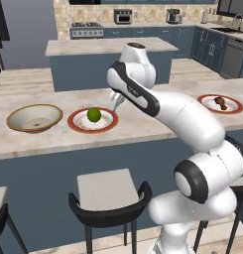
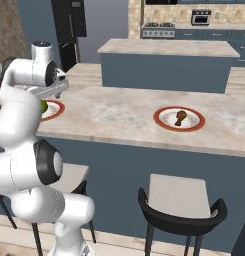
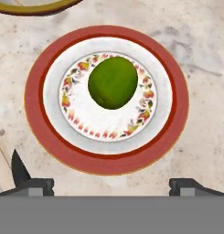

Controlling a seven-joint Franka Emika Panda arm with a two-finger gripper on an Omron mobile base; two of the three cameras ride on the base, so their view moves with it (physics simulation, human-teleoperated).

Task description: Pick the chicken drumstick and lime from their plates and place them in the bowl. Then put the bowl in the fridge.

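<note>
The green lime lies in the middle of a red-rimmed white plate on the pale counter. My gripper hangs above that plate's right side, open, its fingertips wide apart with nothing between them. The tan bowl stands left of the lime's plate, and its rim shows in the hand view. Far to the right, the brown chicken drumstick rests on the second red-rimmed plate. The dark fridge stands at the back left.
Three dark-framed stools stand against the near side of the counter. A blue island lies beyond the counter, with blue cabinets and a stove along the back wall.
</note>
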